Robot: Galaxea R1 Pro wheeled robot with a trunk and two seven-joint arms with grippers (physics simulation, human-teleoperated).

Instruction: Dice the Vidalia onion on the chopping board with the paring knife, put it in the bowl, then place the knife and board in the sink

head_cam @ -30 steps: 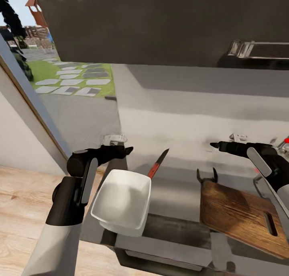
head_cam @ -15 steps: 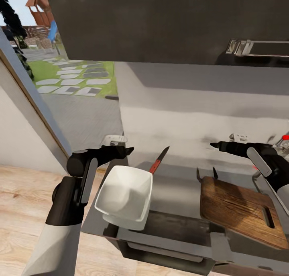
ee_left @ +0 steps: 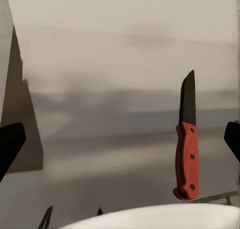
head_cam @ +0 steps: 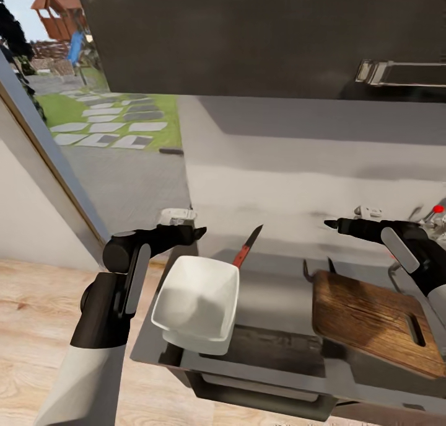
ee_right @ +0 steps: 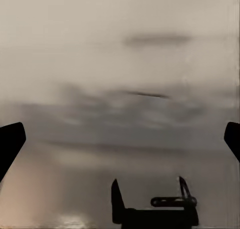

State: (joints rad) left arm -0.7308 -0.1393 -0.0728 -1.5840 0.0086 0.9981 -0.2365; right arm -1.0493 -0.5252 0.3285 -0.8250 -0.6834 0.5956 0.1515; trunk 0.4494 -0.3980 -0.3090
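My 2 grippers, left gripper (head_cam: 199, 231) and right gripper (head_cam: 328, 224), hover spread and empty above the countertop (head_cam: 272, 296); the paring knife (head_cam: 246, 247) lies just behind the bowl (head_cam: 197, 302), awaiting pickup.

Grainy brown wooden chopping board (head_cam: 371, 317), glossy white bowl (head_cam: 197, 303), smooth grey metallic countertop (head_cam: 279, 302), red-handled dark-bladed paring knife (head_cam: 246, 247).

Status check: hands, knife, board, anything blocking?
Both hands open, empty, raised above the countertop. Paring knife lies behind the bowl; chopping board under right hand. Nothing blocking.

stepping stones (head_cam: 118, 128) on grass, perhaps a playhouse (head_cam: 57, 18).
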